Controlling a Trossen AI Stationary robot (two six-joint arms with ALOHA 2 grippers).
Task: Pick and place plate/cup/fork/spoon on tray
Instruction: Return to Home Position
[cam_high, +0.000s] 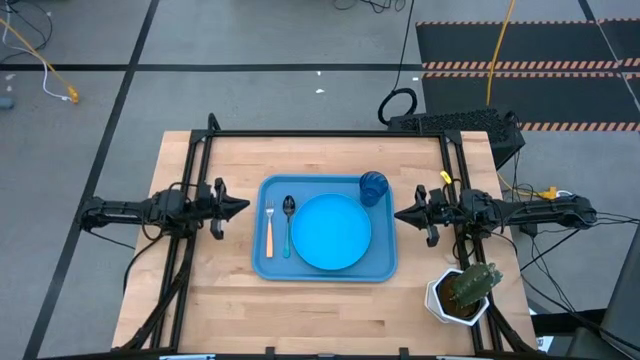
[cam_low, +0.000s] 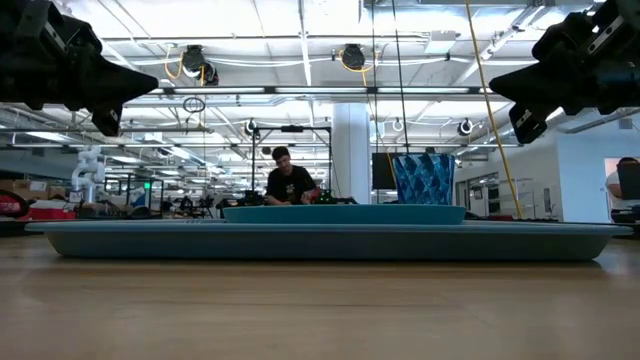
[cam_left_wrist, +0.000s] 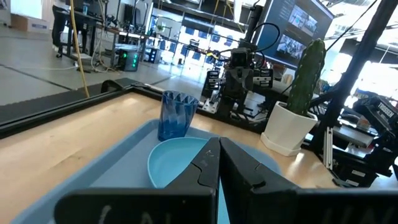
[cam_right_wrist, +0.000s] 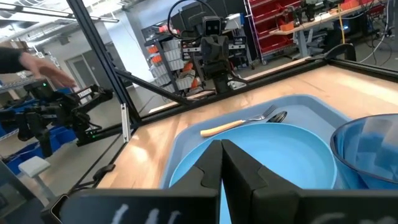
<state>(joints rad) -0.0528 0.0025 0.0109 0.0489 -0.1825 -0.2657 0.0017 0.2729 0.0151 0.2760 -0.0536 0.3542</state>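
The blue tray (cam_high: 268, 262) lies mid-table. On it rest the round blue plate (cam_high: 332, 232), the dark blue cup (cam_high: 373, 187) upright at its far right corner, the orange-handled fork (cam_high: 269, 228) and the blue-handled spoon (cam_high: 288, 222) side by side at its left. The cup (cam_left_wrist: 176, 116) and plate (cam_left_wrist: 174, 163) show in the left wrist view; the fork (cam_right_wrist: 239, 124), the spoon's bowl (cam_right_wrist: 279, 116) and the plate (cam_right_wrist: 261, 155) show in the right wrist view. My left gripper (cam_high: 243, 206) is shut, left of the tray. My right gripper (cam_high: 400, 214) is shut, right of the tray. Both are raised and empty.
A white pot with a cactus (cam_high: 464, 292) stands at the near right corner of the table. A black frame (cam_high: 330, 134) runs along the table's far edge and sides. A person (cam_low: 290, 182) sits far off in the room behind.
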